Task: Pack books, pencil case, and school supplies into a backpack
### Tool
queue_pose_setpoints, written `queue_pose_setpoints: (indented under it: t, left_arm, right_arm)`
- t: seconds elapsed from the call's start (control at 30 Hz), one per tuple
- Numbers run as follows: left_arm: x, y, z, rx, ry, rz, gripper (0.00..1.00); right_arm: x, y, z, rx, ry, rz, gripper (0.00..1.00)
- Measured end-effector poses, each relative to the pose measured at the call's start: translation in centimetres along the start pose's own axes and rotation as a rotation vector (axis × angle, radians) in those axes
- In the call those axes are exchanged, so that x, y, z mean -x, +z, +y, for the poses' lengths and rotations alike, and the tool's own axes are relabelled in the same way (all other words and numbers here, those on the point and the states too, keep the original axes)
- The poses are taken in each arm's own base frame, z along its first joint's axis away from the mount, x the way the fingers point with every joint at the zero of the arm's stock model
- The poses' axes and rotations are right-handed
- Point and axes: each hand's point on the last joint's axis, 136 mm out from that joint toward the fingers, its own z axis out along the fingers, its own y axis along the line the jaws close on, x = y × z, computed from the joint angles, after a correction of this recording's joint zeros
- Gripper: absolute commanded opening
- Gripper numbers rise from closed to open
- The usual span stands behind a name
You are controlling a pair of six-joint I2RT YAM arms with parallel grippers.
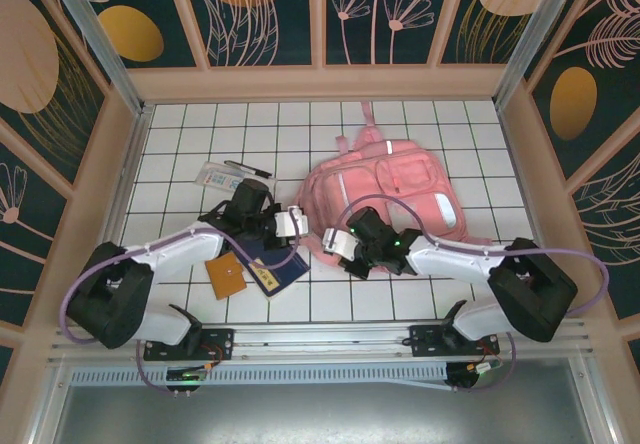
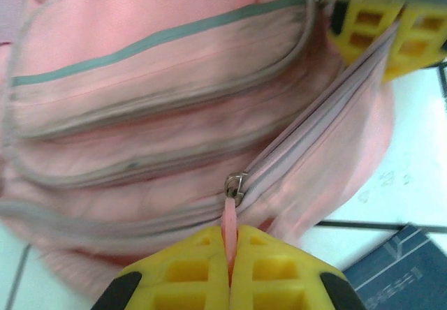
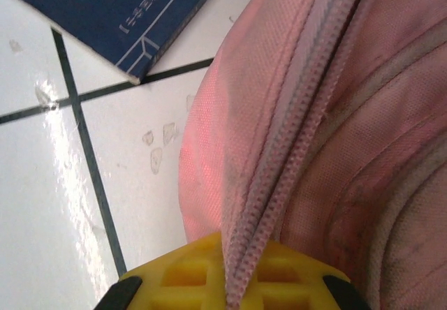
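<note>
The left fingers (image 2: 216,278) clamp the zipper pull (image 2: 230,223); its zipper track (image 2: 314,107) crosses the backpack (image 1: 395,189) rightward to the right fingers (image 3: 195,282), clamped on it.

Right gripper (image 3: 234,271) tight on backpack (image 3: 237,121) zipper (image 3: 309,111), navy book (image 3: 105,10) nearby.

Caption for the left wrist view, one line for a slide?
Left pincer pinching the zipper pull of the pink backpack, navy book beside it.
</note>
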Motion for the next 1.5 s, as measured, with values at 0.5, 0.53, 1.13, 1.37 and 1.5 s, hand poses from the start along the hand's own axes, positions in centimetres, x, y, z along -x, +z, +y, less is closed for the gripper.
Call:
queue_pose_setpoints:
  t: [0.5,0.53,1.13,1.37,1.5]
  left_arm:
    - [-0.3,-0.1,3.7,0.083,0.178,0.009,0.0]
    - [0.3,-0.1,3.6,0.086,0.198,-0.001,0.0]
    - [6.6,0.4,1.9,0.061,0.125,-0.146,0.0]
    - [6.1,0.7,1.9,0.069,0.156,-0.118,0.0]
    - [5.6,0.4,2.5,0.074,0.192,-0.121,0.0]
  right_arm:
    - [-3.5,-2.5,-3.8,-0.122,-0.063,0.081,0.28]
    - [-3.6,-3.0,-4.2,-0.115,-0.041,0.093,0.42]
    - [4.7,-3.2,-4.6,0.106,0.174,-0.229,0.14]
    - [3.7,-3.7,-4.5,0.072,0.075,-0.163,0.0]
    - [2.7,-5.0,-5.0,0.024,0.022,-0.127,0.0]
